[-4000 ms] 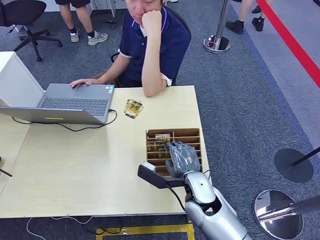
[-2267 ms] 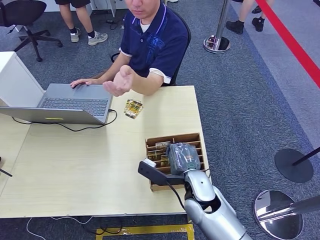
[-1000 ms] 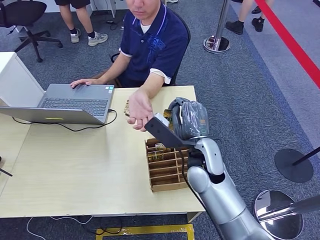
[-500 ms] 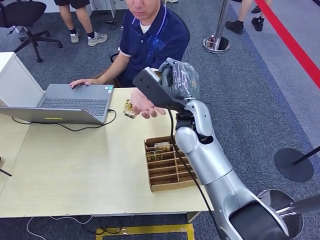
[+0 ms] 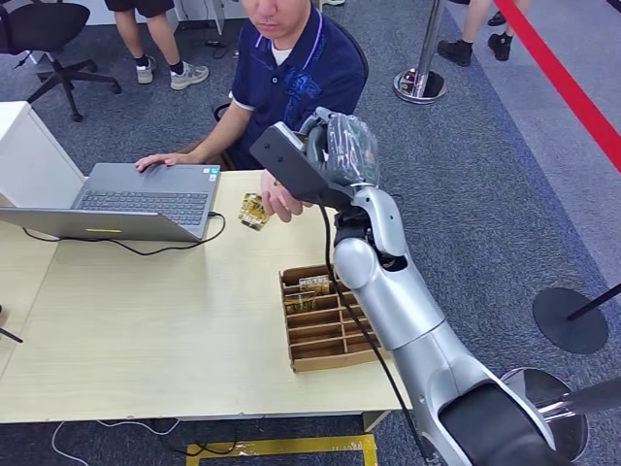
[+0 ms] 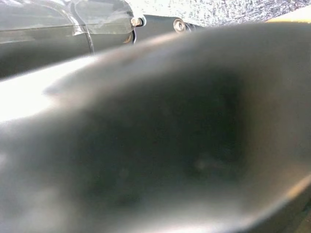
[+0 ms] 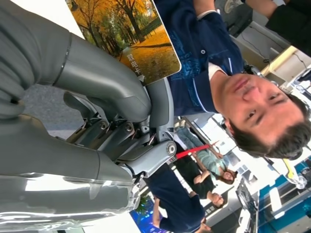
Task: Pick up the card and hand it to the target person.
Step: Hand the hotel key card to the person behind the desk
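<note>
Raised right hand (image 5: 344, 146), card (image 7: 128, 39) pinched, seemingly above person's palm (image 5: 281, 202)

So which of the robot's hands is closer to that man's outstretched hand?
The right. The right hand, holding the card, is raised just above the person's hand. The left hand's place cannot be told from its blurred wrist view.

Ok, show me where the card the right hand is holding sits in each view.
Head view: the card cannot be made out; the raised right hand and its black wrist mount cover it, above the person's hand.
Left wrist view: not in it, just a dark blur.
Right wrist view: card with autumn trees, pinched under the thumb.
Shared landmark: the person's navy shirt.
</note>
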`<state>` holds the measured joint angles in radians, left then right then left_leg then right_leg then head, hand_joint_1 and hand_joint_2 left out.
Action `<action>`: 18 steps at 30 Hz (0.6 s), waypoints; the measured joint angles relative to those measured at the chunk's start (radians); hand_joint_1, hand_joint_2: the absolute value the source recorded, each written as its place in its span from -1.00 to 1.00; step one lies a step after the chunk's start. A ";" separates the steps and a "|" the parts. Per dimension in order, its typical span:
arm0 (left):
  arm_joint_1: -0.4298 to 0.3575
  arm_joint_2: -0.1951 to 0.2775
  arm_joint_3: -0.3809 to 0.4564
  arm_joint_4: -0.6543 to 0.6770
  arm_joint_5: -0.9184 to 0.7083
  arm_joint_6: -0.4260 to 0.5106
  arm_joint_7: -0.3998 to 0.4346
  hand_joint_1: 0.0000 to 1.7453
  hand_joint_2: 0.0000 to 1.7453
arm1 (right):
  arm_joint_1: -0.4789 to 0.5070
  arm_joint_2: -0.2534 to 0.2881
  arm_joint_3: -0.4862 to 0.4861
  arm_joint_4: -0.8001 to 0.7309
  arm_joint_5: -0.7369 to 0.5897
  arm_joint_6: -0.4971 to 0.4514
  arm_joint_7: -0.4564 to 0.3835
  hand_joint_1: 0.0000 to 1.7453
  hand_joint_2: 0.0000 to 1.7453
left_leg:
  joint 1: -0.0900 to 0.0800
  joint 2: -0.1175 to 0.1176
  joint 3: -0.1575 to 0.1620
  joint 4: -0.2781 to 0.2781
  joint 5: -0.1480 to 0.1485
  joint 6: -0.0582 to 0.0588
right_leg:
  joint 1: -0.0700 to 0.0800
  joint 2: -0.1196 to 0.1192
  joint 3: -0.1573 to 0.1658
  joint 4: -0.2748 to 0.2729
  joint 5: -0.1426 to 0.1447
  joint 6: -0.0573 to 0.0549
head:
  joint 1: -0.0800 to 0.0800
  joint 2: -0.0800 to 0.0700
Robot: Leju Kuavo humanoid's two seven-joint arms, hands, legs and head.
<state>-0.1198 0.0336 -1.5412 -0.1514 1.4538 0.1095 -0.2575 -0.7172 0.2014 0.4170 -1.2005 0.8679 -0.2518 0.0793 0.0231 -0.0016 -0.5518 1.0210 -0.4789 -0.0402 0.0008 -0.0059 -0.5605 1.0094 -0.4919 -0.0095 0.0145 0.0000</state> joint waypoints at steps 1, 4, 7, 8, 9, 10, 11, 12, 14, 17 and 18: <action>0.000 0.000 0.000 0.000 0.000 0.000 0.000 -1.00 -1.00 | 0.000 0.000 0.000 0.003 0.000 0.000 0.000 0.86 1.00 | 0.000 0.000 0.000 0.000 0.000 0.000 | 0.000 0.000 0.000 0.000 0.000 0.000 | 0.000 0.000; 0.000 0.000 0.000 0.000 0.000 0.000 0.000 -1.00 -1.00 | 0.000 0.001 0.000 0.011 0.000 0.000 0.000 0.86 1.00 | 0.000 0.000 0.000 0.000 0.000 0.000 | 0.000 0.000 0.000 0.000 0.000 0.000 | 0.000 0.000; 0.000 0.000 0.000 0.000 0.000 0.000 -0.002 -1.00 -1.00 | 0.000 0.003 0.000 0.017 -0.001 0.001 0.000 0.83 1.00 | 0.000 0.000 0.000 0.000 0.000 0.000 | 0.000 0.000 0.000 0.000 0.000 0.000 | 0.000 0.000; 0.000 0.000 0.000 0.000 0.000 0.000 -0.003 -1.00 -1.00 | 0.000 0.003 0.000 0.019 -0.002 0.001 0.000 0.83 1.00 | 0.000 0.000 0.000 0.000 0.000 0.000 | 0.000 0.000 0.000 0.000 0.000 0.000 | 0.000 0.000; 0.000 0.000 0.000 0.000 0.000 0.000 -0.004 -1.00 -1.00 | 0.000 0.003 0.000 0.020 -0.003 0.002 0.000 0.82 1.00 | 0.000 0.000 0.000 0.000 0.000 0.000 | 0.000 0.000 0.000 0.000 0.000 0.000 | 0.000 0.000; 0.000 0.000 0.000 0.000 0.000 0.000 -0.004 -1.00 -1.00 | 0.000 0.003 0.000 0.021 -0.003 0.002 0.000 0.81 1.00 | 0.000 0.000 0.000 0.000 0.000 0.000 | 0.000 0.000 0.000 0.000 0.000 0.000 | 0.000 0.000; 0.000 0.000 0.000 0.000 0.001 0.000 -0.004 -1.00 -1.00 | 0.000 0.003 0.000 0.022 -0.003 0.003 0.000 0.81 1.00 | 0.000 0.000 0.000 0.000 0.000 0.000 | 0.000 0.000 0.000 0.000 0.000 0.000 | 0.000 0.000; 0.000 0.000 0.000 0.000 0.001 0.000 -0.005 -1.00 -1.00 | 0.000 0.003 0.000 0.023 -0.004 0.003 0.000 0.79 1.00 | 0.000 0.000 0.000 0.000 0.000 0.000 | 0.000 0.000 0.000 0.000 0.000 0.000 | 0.000 0.000; 0.000 0.000 0.000 0.000 0.001 0.001 -0.005 -1.00 -1.00 | 0.000 0.004 0.000 0.023 -0.006 0.005 0.000 -0.05 1.00 | 0.000 0.000 0.000 0.000 0.000 0.000 | 0.000 0.000 0.000 0.000 0.000 0.000 | 0.000 0.000; 0.000 0.000 0.000 0.000 0.001 0.003 -0.005 -1.00 -1.00 | 0.000 0.005 0.000 0.023 -0.009 0.006 0.000 -1.00 1.00 | 0.000 0.000 0.000 0.000 0.000 0.000 | 0.000 0.000 0.000 0.000 0.000 0.000 | 0.000 0.000; 0.000 0.000 0.000 0.000 0.001 0.003 -0.005 -1.00 -1.00 | 0.000 0.005 0.000 0.024 -0.010 0.006 0.000 -1.00 1.00 | 0.000 0.000 0.000 0.000 0.000 0.000 | 0.000 0.000 0.000 0.000 0.000 0.000 | 0.000 0.000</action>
<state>-0.1197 0.0336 -1.5414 -0.1514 1.4549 0.1122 -0.2621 -0.7173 0.2067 0.4173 -1.1769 0.8580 -0.2454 0.0793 0.0231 -0.0016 -0.5517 1.0211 -0.4789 -0.0402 0.0007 -0.0059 -0.5605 1.0094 -0.4919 -0.0095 0.0145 0.0000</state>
